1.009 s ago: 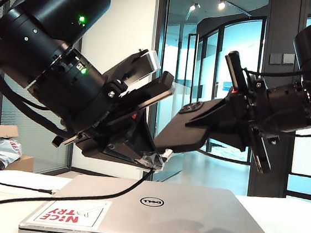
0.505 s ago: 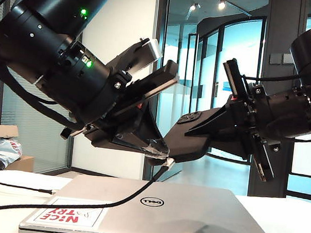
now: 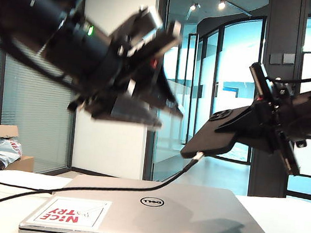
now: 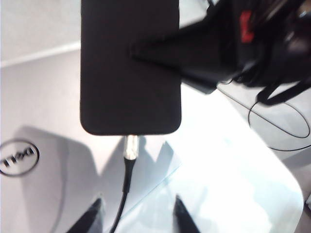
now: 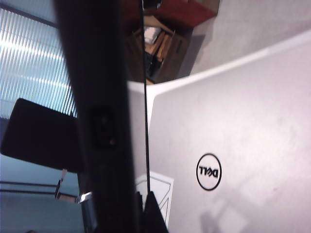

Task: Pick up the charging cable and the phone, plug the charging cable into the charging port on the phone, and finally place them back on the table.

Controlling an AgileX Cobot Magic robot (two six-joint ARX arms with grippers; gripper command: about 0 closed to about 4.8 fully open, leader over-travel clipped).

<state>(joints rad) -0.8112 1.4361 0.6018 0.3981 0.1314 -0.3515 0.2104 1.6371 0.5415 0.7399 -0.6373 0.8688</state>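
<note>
left jaws (image 3: 164, 117) rose off plugged charging cable (image 3: 137, 188).

The exterior camera sat low at the counter (image 3: 300, 221) edge, facing level across the laptop (image 3: 156, 214) toward the glass wall, both arms close overhead. The left wrist camera looked steeply down at the phone (image 4: 130, 73) from near. The right wrist camera looked along the phone's (image 5: 97, 97) edge. All three views shared the laptop lid.
</note>
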